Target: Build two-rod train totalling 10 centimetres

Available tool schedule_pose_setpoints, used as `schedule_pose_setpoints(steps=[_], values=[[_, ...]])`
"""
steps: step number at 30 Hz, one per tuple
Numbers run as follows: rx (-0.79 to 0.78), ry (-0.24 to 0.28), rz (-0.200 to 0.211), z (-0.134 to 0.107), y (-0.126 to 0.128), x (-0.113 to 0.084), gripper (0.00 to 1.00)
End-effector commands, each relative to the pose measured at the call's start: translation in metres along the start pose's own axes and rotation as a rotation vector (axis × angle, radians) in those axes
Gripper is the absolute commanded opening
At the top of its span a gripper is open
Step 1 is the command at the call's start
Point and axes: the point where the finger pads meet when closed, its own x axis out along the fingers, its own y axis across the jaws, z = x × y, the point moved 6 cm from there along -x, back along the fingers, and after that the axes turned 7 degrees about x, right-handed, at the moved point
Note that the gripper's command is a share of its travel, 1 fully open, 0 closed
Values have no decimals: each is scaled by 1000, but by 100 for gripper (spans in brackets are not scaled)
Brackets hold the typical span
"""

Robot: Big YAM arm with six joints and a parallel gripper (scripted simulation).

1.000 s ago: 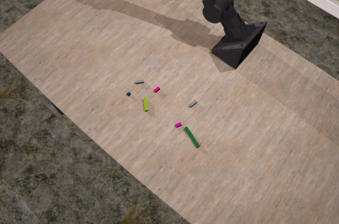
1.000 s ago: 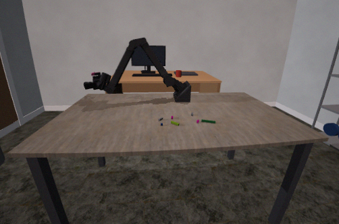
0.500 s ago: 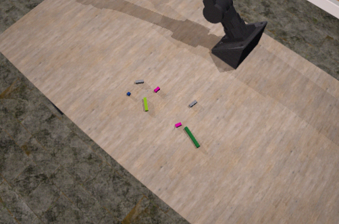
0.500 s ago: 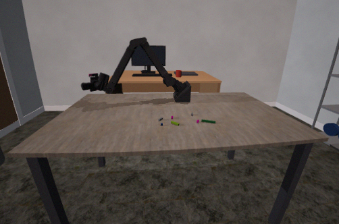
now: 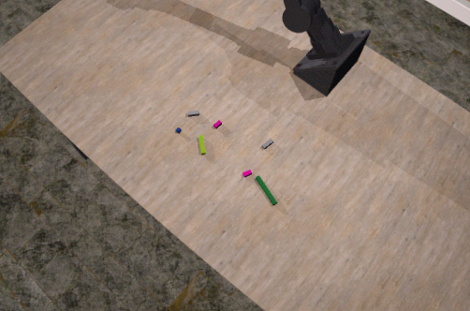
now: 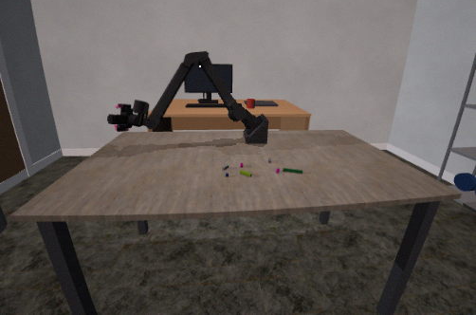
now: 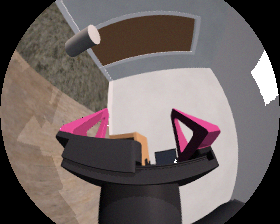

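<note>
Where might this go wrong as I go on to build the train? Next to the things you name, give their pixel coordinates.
The green rod (image 5: pixel 266 190) (image 6: pixel 292 171) lies with one end close to a magenta rod (image 5: pixel 247 173) (image 6: pixel 278 171), at an angle to it; fingers coming down there may knock either one.
Two magenta rods are out, so the other one (image 5: pixel 217 124) (image 6: pixel 242 165) could end up too near the train if it is built beside it.
The open gripper (image 6: pixel 117 118) (image 7: pixel 139 111) is well off to the side, so a long swing back may leave it misaligned.
</note>
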Motion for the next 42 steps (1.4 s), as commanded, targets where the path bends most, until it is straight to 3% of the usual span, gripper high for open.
schedule_pose_setpoints(steps=[1,6,7,10,11,15,16,20,21,25,26,31,32,37,38,42], values=[[131,-52,34,21,-19,-10,100],[131,-51,34,21,-19,-10,100],[185,-95,83,37,-17,-21,100],[185,-95,83,37,-17,-21,100],[244,-140,138,54,-14,-34,100],[236,-133,130,50,-15,-30,100],[306,-185,198,71,-13,-48,100],[297,-177,189,66,-13,-43,100],[371,-231,264,88,-12,-64,100],[370,-230,264,88,-12,-64,100],[439,-276,337,106,-13,-82,100],[422,-259,318,97,-11,-72,100],[510,-320,415,123,-14,-101,100],[507,-315,412,122,-13,-99,100],[583,-362,501,140,-17,-122,100],[582,-360,500,140,-16,-122,100]])
